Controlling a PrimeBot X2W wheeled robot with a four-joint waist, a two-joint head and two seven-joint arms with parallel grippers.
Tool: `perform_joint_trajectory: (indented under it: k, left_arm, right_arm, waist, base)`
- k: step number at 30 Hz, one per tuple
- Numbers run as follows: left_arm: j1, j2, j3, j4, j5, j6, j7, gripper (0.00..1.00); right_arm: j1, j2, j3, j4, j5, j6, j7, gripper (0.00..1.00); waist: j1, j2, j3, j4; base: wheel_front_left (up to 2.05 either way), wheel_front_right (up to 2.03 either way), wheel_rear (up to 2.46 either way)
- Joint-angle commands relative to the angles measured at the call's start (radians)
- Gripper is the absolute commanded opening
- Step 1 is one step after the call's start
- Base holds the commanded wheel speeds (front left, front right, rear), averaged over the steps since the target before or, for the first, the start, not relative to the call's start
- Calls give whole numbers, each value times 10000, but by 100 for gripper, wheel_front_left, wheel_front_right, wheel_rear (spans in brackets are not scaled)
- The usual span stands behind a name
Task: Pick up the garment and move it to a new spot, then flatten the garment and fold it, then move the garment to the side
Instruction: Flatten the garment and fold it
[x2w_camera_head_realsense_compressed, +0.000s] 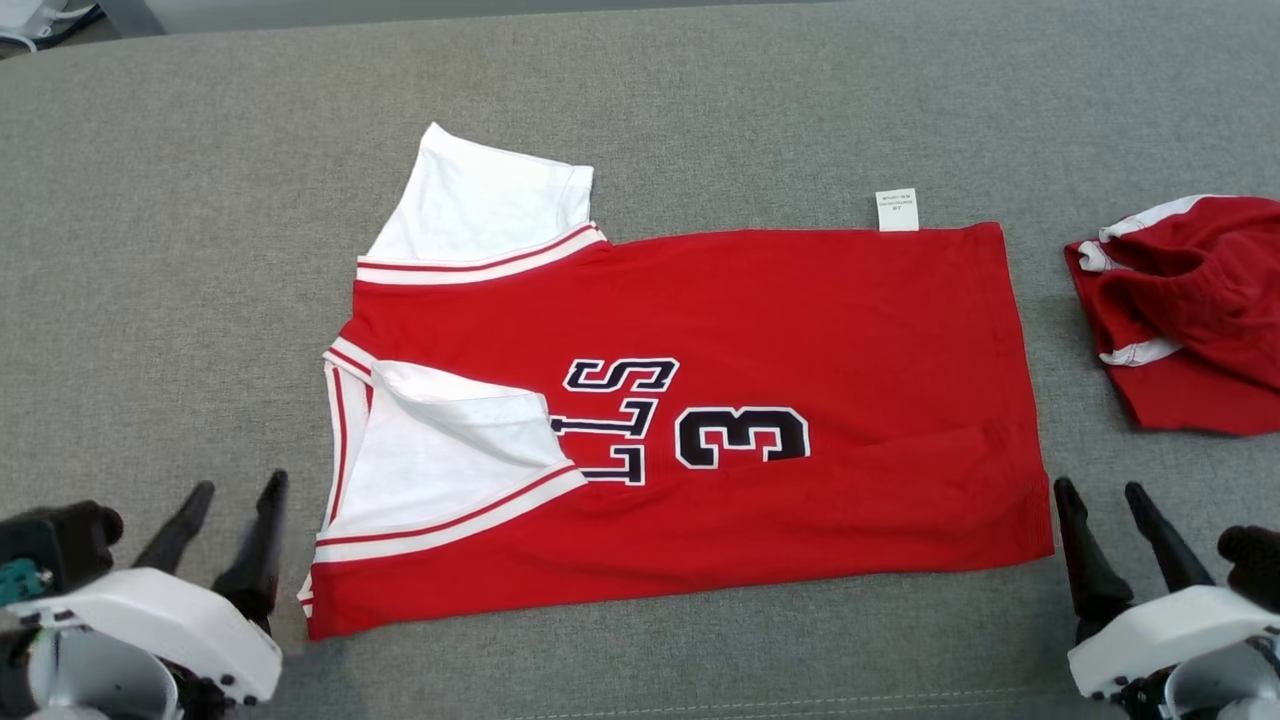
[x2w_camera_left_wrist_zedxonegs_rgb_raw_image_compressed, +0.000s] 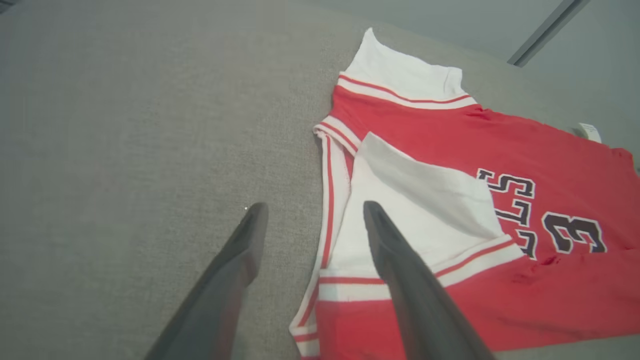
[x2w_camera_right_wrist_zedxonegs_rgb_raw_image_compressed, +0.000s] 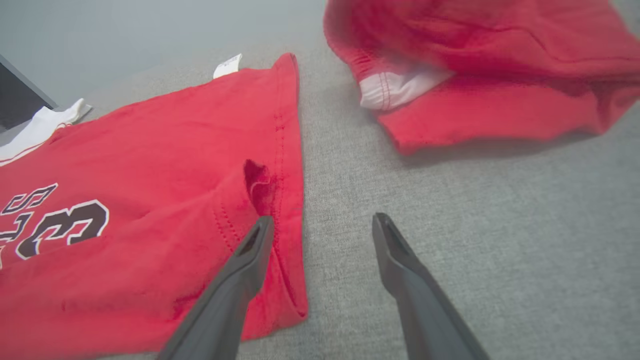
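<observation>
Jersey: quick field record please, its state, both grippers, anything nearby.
jersey: lies flat on grey surface, folded, numeral 3 up
near sleeve: white, folded over the front
far sleeve: white, sticks out past the far edge
left gripper: open, holding nothing, beside neck end
right gripper: open, holding nothing, beside hem end
nearby: second red garment, crumpled, apart from jersey

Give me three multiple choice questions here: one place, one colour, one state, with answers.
1. Crumpled red cloth with white trim, relative to the flat red jersey numbered 3: A on it; B robot's right; C robot's left.
2. The jersey's sleeves are: A white; B blue; C black.
3. The left end effector and right end effector are: A shut on the jersey; B shut on the label; C open.
Answers: B, grey fabric surface separates them; A, both sleeves look white; C, fingers stand apart.
</observation>
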Motion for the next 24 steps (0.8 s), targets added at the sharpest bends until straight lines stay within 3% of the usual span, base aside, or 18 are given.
perform_joint_trajectory:
  k: [1,5,9,16,24]
  left_arm:
    - [-682,476,579,-447,279,79,-184,100]
    - [-1982,913,500,-723,607,-281,89,100]
    - [-4018,1213,86,-213,611,-988,1069,100]
    - [-7829,883,-1000,2114,215,-2464,3313,100]
    - [-10524,457,-1674,4877,-19,-3435,5066,100]
  right_arm:
    - [-320,-255,142,-455,-177,-30,-87,100]
    - [-1326,-597,380,-647,-407,-30,249,100]
    - [-2888,-1040,964,-185,-391,-30,714,100]
    - [-5652,-1787,2647,1399,322,-30,1572,100]
    - [-7631,-2253,4603,2614,2048,-30,2699,100]
  waist:
    - [0,-1,15,-26]
    - [0,-1,237,-185]
    - [0,-1,612,-385]
    - [0,-1,1467,-744]
    - [0,-1,2285,-1201]
  base:
    - [0,0,0]
    - [0,0,0]
    - [0,0,0]
    - [0,0,0]
    - [0,0,0]
